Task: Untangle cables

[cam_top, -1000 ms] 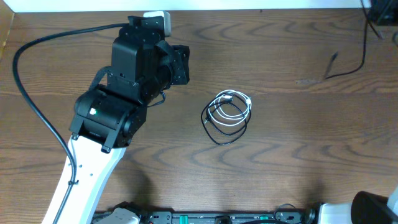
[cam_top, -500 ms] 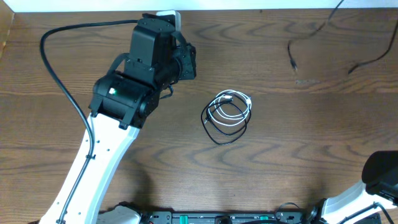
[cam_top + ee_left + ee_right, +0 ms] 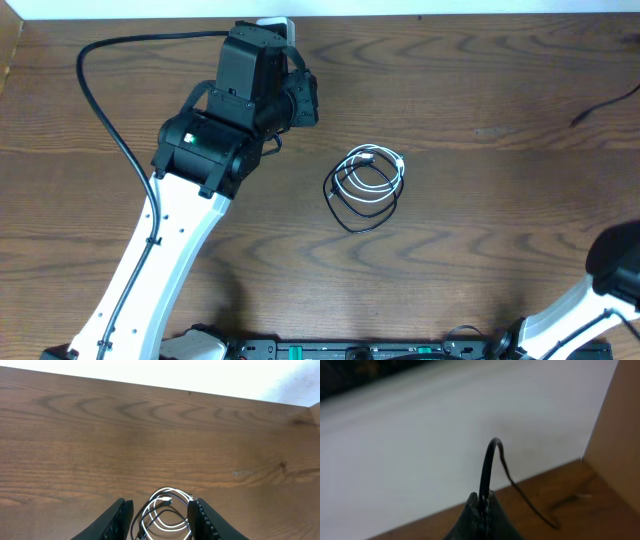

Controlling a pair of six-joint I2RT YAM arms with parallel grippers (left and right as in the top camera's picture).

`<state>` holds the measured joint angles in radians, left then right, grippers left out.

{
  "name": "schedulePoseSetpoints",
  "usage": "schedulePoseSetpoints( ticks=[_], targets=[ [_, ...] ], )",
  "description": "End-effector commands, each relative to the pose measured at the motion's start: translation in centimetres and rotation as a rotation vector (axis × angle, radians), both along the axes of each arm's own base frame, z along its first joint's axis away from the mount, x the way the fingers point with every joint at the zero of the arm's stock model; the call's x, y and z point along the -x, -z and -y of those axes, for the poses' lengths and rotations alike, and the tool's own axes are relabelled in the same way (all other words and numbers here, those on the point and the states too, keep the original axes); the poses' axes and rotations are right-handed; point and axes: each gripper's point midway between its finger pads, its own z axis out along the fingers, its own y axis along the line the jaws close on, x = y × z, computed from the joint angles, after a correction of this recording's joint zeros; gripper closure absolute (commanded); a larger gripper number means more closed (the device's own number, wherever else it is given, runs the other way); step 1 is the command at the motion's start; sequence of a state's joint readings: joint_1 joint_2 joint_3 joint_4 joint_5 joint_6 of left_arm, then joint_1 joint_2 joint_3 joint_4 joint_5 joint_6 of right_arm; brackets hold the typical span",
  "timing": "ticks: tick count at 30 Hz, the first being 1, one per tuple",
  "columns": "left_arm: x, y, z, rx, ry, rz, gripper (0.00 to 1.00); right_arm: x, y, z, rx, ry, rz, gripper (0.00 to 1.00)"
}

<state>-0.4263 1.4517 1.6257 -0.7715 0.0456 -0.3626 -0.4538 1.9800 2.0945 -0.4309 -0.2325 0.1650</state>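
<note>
Ok so starting at the near edge: the right arm (image 3: 612, 268) just pokes in at the near right corner of the overhead view, a dark joint on a white link, and its hand is out of that shot. The left arm (image 3: 165, 250) reaches from the near left toward the far side, a white link and then a chunky black wrist. A thick black wire (image 3: 150, 39) loops off to its left. Mid-table, a bit right of centre, sits the coil of cables (image 3: 366, 186): black loops and a white one bundled together, lying flat on the table (image 3: 480, 240) with nothing touching it. The left gripper (image 3: 160, 505) is off to the far left of that coil and apart from it, part open and holding nothing. From its wrist cam the coil shows right between the two fingers (image 3: 118, 518), with nothing in the way. Behind the left wrist, at the far edge, a small white block (image 3: 277, 22) peeks out, mostly hidden by the arm. The right gripper (image 3: 482, 507) is clamped tight on a black cable (image 3: 489, 465), which arches up out of the fingertips and droops down to the wood further off. Past that there's a white wall (image 3: 420, 435), plus a brown panel (image 3: 615, 420) on the right. A thin black line (image 3: 605, 106) also shows at the far right edge from overhead; can't tell if it's that same cable.
</note>
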Motion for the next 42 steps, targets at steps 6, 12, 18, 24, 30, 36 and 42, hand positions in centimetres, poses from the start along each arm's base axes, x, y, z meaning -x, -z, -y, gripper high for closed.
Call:
schedulePoseSetpoints(
  ticks=[6,12,18,24,30,36,42],
  targets=[
    [-0.3,0.2,-0.2,-0.015,-0.006,0.001,0.59,-3.0,14.8,3.5,-0.052,0.030,-0.256,0.99],
    [-0.3,0.2,-0.2,-0.015,-0.006,0.002,0.59,-1.7,21.8,5.5,-0.139,0.141,-0.408,0.69],
    [-0.3,0.2,-0.2,-0.016,-0.006,0.002,0.59,-0.4,19.5,7.4,-0.177,0.203,-0.365,0.01],
    [-0.3,0.2,-0.2,-0.016,-0.006,0.001,0.59,2.4,9.8,8.4,-0.130,0.245,-0.217,0.01],
    [-0.2,0.5,0.0,-0.014,0.004,-0.012,0.58,6.9,0.6,6.0,-0.084,0.252,-0.118,0.01],
    [0.5,2.4,-0.3,-0.048,0.005,-0.085,0.58,11.5,-0.9,0.7,-0.162,0.172,-0.217,0.01],
    [2.0,5.4,0.9,-0.083,0.134,-0.204,0.57,12.4,2.1,-5.6,-0.242,-0.086,-0.366,0.01]
  ],
)
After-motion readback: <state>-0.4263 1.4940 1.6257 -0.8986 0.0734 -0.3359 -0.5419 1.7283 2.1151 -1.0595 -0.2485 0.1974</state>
